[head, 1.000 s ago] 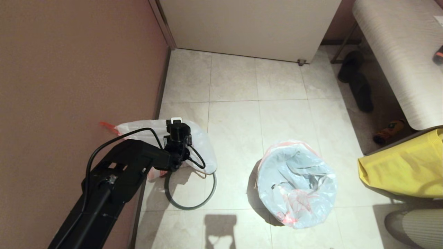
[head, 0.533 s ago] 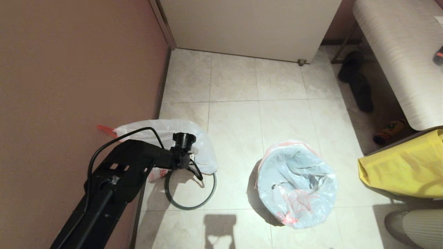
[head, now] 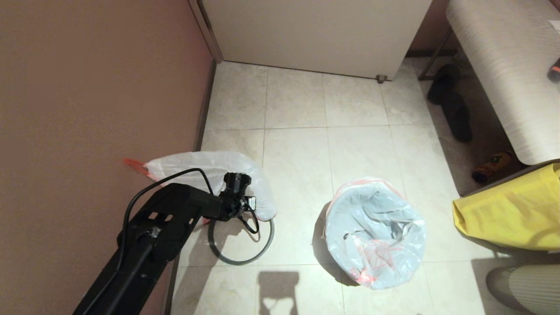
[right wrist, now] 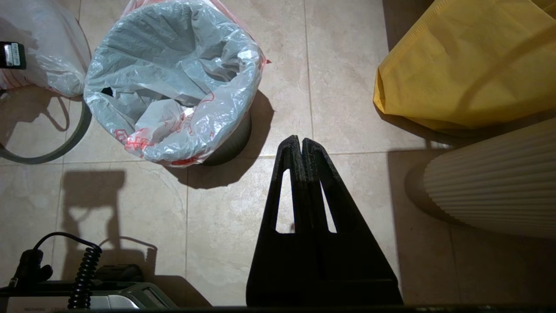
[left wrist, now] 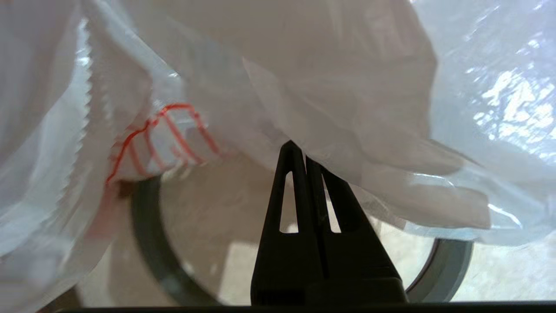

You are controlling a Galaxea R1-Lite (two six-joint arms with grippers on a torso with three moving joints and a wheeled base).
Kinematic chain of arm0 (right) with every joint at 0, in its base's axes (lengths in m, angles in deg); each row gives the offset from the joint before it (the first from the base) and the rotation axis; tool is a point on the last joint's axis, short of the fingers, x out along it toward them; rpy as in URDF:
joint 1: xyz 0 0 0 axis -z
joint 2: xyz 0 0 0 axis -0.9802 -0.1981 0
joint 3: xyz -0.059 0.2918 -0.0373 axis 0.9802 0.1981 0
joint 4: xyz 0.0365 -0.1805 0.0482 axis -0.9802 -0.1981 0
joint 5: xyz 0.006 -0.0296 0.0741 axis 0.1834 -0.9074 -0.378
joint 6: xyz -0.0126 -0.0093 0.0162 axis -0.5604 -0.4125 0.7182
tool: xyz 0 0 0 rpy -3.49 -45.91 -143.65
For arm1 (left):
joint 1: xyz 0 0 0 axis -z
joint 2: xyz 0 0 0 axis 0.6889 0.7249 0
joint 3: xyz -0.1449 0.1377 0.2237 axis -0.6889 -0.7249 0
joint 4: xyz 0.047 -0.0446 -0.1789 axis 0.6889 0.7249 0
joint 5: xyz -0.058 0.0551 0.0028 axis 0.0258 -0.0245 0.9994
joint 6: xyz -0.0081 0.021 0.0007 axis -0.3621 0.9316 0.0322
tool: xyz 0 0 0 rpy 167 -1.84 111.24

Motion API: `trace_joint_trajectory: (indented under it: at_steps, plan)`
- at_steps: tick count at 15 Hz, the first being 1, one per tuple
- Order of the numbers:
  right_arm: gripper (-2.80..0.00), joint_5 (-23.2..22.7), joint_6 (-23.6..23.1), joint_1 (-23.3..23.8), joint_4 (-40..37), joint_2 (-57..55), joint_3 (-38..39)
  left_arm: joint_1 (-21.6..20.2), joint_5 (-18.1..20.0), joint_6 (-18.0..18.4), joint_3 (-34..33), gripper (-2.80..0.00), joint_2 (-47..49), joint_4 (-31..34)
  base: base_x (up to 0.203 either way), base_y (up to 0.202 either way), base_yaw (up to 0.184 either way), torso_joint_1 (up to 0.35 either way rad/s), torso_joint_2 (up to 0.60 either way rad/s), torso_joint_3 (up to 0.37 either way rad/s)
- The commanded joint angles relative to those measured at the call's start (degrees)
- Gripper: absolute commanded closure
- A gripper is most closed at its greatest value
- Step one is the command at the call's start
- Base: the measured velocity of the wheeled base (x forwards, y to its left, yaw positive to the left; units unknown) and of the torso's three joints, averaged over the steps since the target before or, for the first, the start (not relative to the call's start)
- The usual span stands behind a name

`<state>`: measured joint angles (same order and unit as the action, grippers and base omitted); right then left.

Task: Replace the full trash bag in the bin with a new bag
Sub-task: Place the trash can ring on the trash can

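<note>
Down on the tiled floor [head: 297, 144], the left arm [head: 148, 236] stretches forward from the lower left of the head view, along the brown wall [head: 96, 87], its wrist bent down over the full trash bag [head: 205, 164]. That bag lies bulgy and white against the wall's foot, its red-orange hem poking out toward the wall. The left gripper [left wrist: 303, 153] points into the bag's lower folds with its jaws pressed together, tips touching the film; whether any plastic is pinched between them cannot be told. Partly under the bag and the wrist lies the grey rim ring [head: 245, 258], flat on the tiles.

To the right, well apart from the arm, stands the bin [right wrist: 232, 143], lined with the new bag [head: 376, 232]; its red-orange print and hem hang over the rim and the film sags crumpled inside. A yellow fabric bag [head: 512, 214] sits near the right edge, with a ribbed pale cylinder [right wrist: 491, 187] beside it.

The right gripper [right wrist: 301, 140] hangs parked above bare tile, just beside the bin, jaws closed on nothing.
</note>
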<state>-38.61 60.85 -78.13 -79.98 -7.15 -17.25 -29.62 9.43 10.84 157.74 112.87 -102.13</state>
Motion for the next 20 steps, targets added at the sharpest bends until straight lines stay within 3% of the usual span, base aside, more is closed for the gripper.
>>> trace_joint_trajectory:
  at_steps: [1,4,8,11,12,14,18,20]
  plan:
    - [0.0,0.0,0.0,0.0,0.0,-0.1,0.0,-0.4,0.6,0.3,0.0,0.0,1.8,-5.1,0.0,0.0,0.0,0.0,0.0,0.0]
    - [0.0,0.0,0.0,0.0,0.0,-0.1,0.0,-2.3,0.3,1.7,0.5,0.0,2.3,-16.6,0.0,0.0,0.0,0.0,0.0,0.0]
    - [0.0,0.0,0.0,0.0,0.0,-0.1,0.0,-5.2,-3.9,1.0,0.7,0.0,-0.4,-22.1,0.0,0.0,0.0,0.0,0.0,0.0]
    - [0.0,0.0,0.0,0.0,0.0,-0.1,0.0,-5.5,-4.5,1.4,0.6,0.0,0.3,-21.6,0.0,0.0,0.0,0.0,0.0,0.0]
    - [0.0,0.0,0.0,0.0,0.0,-0.1,0.0,-4.6,-5.5,1.4,0.3,0.0,0.2,-19.1,0.0,0.0,0.0,0.0,0.0,0.0]
    - [0.0,0.0,0.0,0.0,0.0,-0.1,0.0,-2.7,-8.9,0.5,-0.4,0.0,-1.2,-7.5,0.0,0.0,0.0,0.0,0.0,0.0]
    - [0.0,0.0,0.0,0.0,0.0,-0.1,0.0,-0.5,-11.7,-10.6,-1.6,0.0,-5.6,18.7,0.0,0.0,0.0,0.0,0.0,0.0]
    - [0.0,0.0,0.0,0.0,0.0,-0.1,0.0,-2.1,-11.6,-11.6,-2.0,0.0,-4.3,20.2,0.0,0.0,0.0,0.0,0.0,0.0]
